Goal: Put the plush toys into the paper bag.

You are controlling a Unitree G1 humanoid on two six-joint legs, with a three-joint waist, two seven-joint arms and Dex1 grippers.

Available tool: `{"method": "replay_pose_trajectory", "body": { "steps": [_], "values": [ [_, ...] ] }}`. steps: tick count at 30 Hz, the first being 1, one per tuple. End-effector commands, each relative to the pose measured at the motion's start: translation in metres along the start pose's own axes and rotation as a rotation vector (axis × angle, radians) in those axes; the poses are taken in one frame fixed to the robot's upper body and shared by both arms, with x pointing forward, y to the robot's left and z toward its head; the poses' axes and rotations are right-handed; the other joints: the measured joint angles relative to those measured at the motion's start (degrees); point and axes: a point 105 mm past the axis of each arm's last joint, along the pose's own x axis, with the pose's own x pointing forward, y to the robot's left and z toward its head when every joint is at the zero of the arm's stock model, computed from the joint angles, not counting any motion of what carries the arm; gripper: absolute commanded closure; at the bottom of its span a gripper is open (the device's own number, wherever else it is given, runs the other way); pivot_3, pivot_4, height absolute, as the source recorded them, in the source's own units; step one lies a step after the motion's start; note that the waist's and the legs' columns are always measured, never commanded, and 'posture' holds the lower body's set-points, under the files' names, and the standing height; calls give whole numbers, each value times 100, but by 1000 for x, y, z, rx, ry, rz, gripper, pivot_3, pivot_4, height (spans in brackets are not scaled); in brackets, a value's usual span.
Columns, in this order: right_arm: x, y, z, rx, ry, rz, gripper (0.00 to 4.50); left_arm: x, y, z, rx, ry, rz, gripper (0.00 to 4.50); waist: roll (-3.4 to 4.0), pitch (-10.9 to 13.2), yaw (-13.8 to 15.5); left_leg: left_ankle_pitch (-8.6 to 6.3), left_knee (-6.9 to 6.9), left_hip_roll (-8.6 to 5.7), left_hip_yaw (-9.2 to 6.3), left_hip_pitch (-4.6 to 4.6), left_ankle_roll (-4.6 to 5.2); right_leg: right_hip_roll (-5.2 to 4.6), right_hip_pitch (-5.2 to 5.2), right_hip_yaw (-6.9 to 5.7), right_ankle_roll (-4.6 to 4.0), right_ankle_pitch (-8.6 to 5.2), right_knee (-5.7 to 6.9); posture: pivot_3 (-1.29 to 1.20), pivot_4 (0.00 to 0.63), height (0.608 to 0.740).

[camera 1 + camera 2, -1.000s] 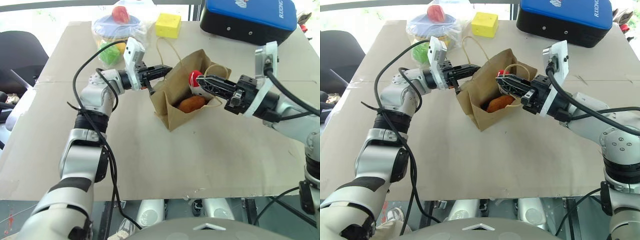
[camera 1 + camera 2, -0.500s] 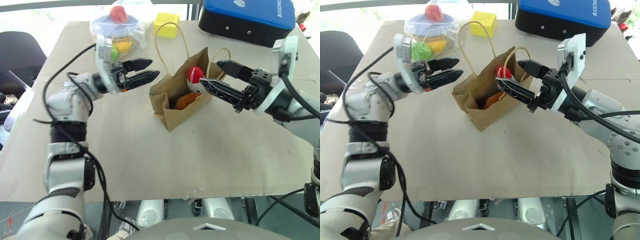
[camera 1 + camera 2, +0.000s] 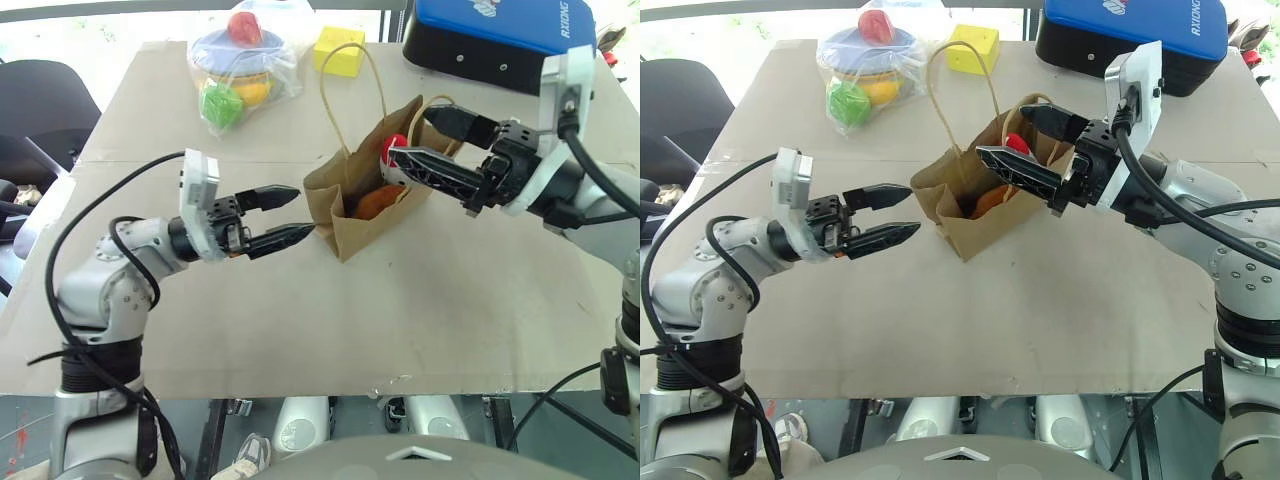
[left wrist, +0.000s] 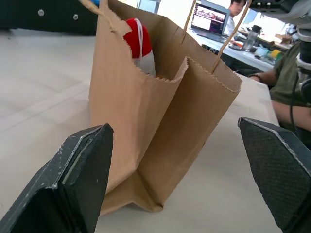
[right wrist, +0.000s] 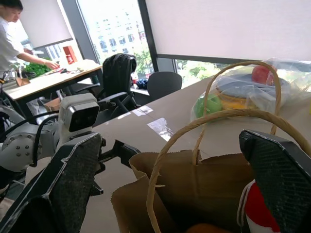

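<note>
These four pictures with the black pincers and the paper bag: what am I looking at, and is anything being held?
It is a two-armed robot at a table. The two wide pictures come from cameras in its head, looking down; the two close ones come from a camera on each wrist, looking out between that hand's two black fingers.

A brown paper bag stands open in the middle, with two plush toys inside: a brown one and a white one with a red tip. The left hand and the right hand are both open and hold nothing.

At the far edge lie a plastic-wrapped stacking toy, a yellow foam cube and a blue and black case.
</note>
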Motion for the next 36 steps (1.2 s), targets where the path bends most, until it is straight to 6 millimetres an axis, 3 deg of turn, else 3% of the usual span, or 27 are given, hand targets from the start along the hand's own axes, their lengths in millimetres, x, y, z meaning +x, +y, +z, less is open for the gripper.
{"method": "replay_pose_trajectory", "body": {
  "steps": [1, 11, 14, 21, 35, 36],
  "values": [
    [-16, 11, 16, -73, -2, 57, 0, 5, -4, 1, 86, -6, 32, 43, 1, 0, 1, 0, 0, 0, 0, 0, 0, 0, 0, -1, 0, 0, 0, 0, 150, 729],
    [-43, 5, 16, -231, 149, -31, 0, 8, -12, -14, 136, 25, 12, 43, 1, 0, -3, 0, -4, 1, 0, 3, 1, 2, 0, 1, 0, 0, 2, 0, 150, 729],
    [-62, 7, 9, -295, 269, -63, 0, 10, -11, -17, 158, 25, 22, 43, 1, 0, 30, -1, -3, 1, 1, 1, 1, 2, 1, 1, 0, 0, -3, 0, 150, 729],
    [-98, 33, -14, -347, 412, -4, 0, 23, -10, -29, 212, 20, 85, 43, 2, -1, 138, -4, -3, 1, 1, 11, 6, 4, 18, 1, 0, 0, -11, 0, 150, 729],
    [-112, 33, -40, -327, 389, -81, 0, 55, 7, -26, 303, -47, 229, 43, 0, -2, 136, -9, 2, -3, 1, 26, 15, 9, 29, 5, 9, 6, -6, 0, 150, 729],
    [-111, 33, -41, -320, 380, -85, 0, 58, 8, -24, 294, -64, 228, 545, 0, -2, 136, -9, 3, -3, 1, 27, 15, 10, 29, 6, 9, 6, -6, 0, 150, 729]
  ]
}}
